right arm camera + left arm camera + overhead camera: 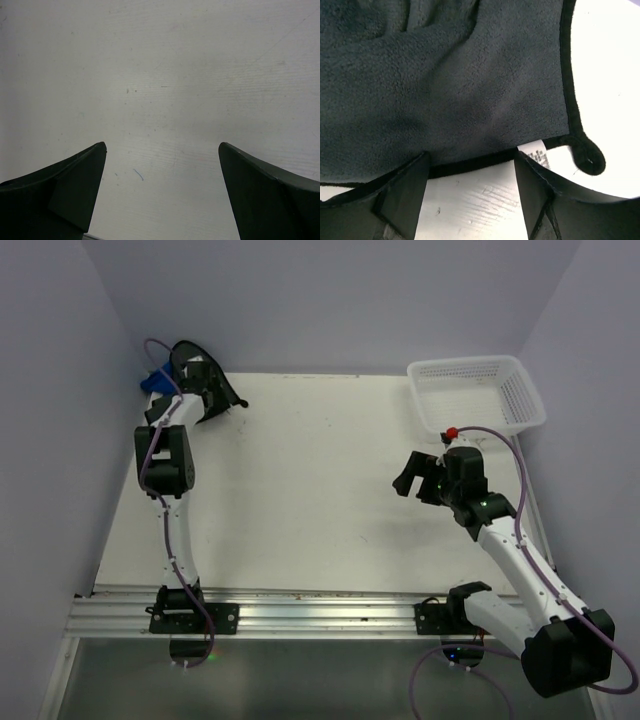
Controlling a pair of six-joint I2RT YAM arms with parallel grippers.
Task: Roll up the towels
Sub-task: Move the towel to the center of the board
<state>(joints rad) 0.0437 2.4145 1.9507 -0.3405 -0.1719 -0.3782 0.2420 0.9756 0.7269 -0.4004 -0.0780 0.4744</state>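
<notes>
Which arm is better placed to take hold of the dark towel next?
Left. The left fingers stand spread at the hem of the dark towel in the far-left corner; the right fingers hang open over bare table near the basket, far from it.

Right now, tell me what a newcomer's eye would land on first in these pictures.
The dark towel fills the left wrist view, bunched in the far left corner of the table, with the left gripper open over its hem and a bright blue towel peeking beside it. A white mesh basket sits at the far right corner, and the right gripper hangs open over bare table.
</notes>
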